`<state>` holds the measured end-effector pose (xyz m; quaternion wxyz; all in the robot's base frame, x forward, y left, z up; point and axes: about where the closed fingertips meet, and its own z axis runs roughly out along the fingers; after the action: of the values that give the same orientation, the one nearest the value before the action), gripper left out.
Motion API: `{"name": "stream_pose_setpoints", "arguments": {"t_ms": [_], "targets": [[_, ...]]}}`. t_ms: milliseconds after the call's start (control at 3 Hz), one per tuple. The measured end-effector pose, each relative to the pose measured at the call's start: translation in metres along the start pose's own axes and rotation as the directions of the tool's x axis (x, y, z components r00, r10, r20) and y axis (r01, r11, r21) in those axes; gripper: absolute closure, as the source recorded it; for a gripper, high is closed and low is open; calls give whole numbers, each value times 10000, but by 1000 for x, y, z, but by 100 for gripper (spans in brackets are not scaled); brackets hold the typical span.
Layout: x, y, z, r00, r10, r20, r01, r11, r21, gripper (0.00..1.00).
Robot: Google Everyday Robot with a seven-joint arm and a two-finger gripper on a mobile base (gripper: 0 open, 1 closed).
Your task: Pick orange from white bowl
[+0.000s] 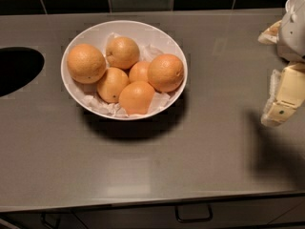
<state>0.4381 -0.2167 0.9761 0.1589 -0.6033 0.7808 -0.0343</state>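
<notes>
The grey bench [143,166] stretches open between the white bowl [90,32] and the pincer [282,99]; the bowl sits well inside every bench edge; the pincer hangs at the right border, open or closed I cannot tell; the orange [165,72] rests against the bowl's right rim.

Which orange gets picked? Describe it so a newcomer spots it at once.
On the grey counter sits a white bowl of fruit; the pincer hangs off to the right, at the picture's edge. The orange lies by the bowl's right rim, one of the two largest. Unlike its paler mate at the left, it is deep orange.
</notes>
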Motion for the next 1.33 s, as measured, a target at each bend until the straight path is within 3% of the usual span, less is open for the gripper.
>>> {"name": "stream_pose_setpoints", "arguments": {"t_ms": [667, 1000, 1333], "targets": [[-11, -3, -4, 9998, -211, -10, 211, 9997, 159, 0], [-51, -7, -7, 9918, -1275, -113, 1278, 9915, 242, 0], [-119, -16, 15, 9578, -2875, -59, 2874, 9577, -162, 0]]}}
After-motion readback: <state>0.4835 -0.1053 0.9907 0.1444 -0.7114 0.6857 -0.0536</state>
